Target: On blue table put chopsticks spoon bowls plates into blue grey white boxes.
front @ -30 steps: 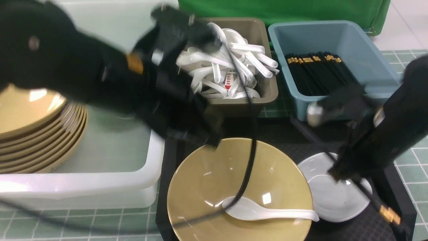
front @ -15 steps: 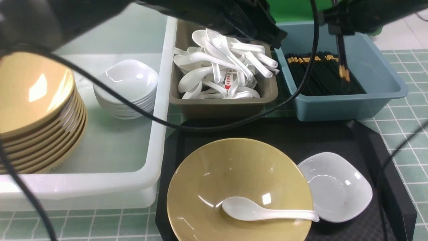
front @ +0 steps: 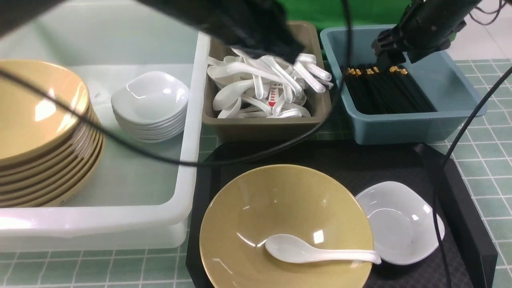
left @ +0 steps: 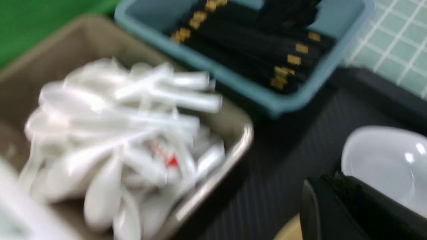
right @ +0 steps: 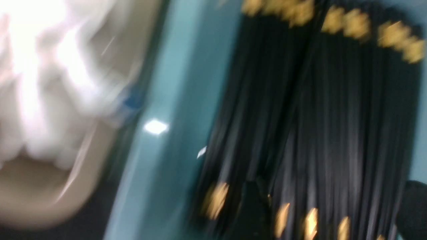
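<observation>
Chopstick drop-off at the blue box [front: 400, 128], far right of the counter [front: 488, 160]
Right pincer [front: 387, 59] hovers over the chopsticks [front: 384, 90] lying in that box, tips apart, gripping nothing; left pincer [left: 347, 203] closed, empty. Likely next: low pinch on spoon [front: 312, 252] handle in near bowl [front: 280, 200]. Front and right wrist views show the parted tips; only front shows the spoon

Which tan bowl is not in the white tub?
The single bowl on the black tray, with a white spoon lying in it; the other bowls sit stacked inside the white tub.
</observation>
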{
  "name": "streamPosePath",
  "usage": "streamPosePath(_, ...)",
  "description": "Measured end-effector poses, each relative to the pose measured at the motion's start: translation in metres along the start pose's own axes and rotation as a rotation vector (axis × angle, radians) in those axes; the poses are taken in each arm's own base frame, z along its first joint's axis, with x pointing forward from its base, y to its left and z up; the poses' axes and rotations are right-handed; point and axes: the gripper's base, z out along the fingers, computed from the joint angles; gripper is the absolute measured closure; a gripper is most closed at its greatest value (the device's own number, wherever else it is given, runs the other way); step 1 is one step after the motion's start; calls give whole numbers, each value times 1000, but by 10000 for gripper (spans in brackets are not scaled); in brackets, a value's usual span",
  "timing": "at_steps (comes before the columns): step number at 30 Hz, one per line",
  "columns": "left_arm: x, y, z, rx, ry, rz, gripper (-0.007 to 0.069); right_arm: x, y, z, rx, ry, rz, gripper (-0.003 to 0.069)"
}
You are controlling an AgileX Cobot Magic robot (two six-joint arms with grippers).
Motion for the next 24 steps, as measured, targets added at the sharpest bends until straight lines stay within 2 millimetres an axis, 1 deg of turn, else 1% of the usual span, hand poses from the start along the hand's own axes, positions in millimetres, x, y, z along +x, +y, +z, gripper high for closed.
streamPosePath(1, 12, 0, -14, -5, 18, -11, 636, 2, 12, -11, -28, 11, -62, 60)
streamPosePath(2, 15, -1, -18, -5, 21, -13, 636, 2, 14, -12, -35, 14, -69, 58)
streamPosePath(3, 25, -2, -28, -7, 30, -21, 636, 4, 27, -24, -56, 7, -116, 56)
streamPosePath(5, 52, -9, -51, -9, 60, -33, 636, 16, 61, -44, -107, 5, -224, 69)
streamPosePath(6, 58, -12, -55, -8, 64, -34, 636, 17, 63, -49, -109, -2, -232, 71)
streamPosePath(7, 68, -15, -61, -8, 69, -34, 636, 28, 82, -55, -134, 14, -290, 81)
streamPosePath(8, 78, -18, -64, -5, 81, -36, 636, 36, 92, -63, -147, 16, -331, 88)
streamPosePath(9, 88, -22, -71, -4, 79, -37, 636, 47, 109, -64, -171, 40, -386, 94)
streamPosePath(10, 96, -25, -74, -1, 84, -40, 636, 54, 117, -68, -183, 48, -412, 96)
streamPosePath(11, 103, -27, -75, 1, 91, -42, 636, 69, 135, -66, -214, 86, -478, 99)
streamPosePath(12, 108, -29, -76, 2, 97, -42, 636, 77, 148, -65, -234, 106, -517, 100)
streamPosePath(14, 119, -32, -77, 6, 111, -43, 636, 95, 169, -55, -266, 172, -588, 101)
streamPosePath(17, 130, -34, -76, 10, 133, -45, 636, 116, 197, -39, -287, 253, -683, 102)
streamPosePath(20, 135, -35, -73, 14, 151, -48, 636, 128, 218, -24, -293, 312, -752, 102)
streamPosePath(23, 138, -35, -72, 16, 160, -50, 636, 132, 226, -11, -296, 342, -773, 102)
streamPosePath(24, 139, -35, -71, 17, 162, -50, 636, 134, 231, 3, -290, 372, -788, 102)
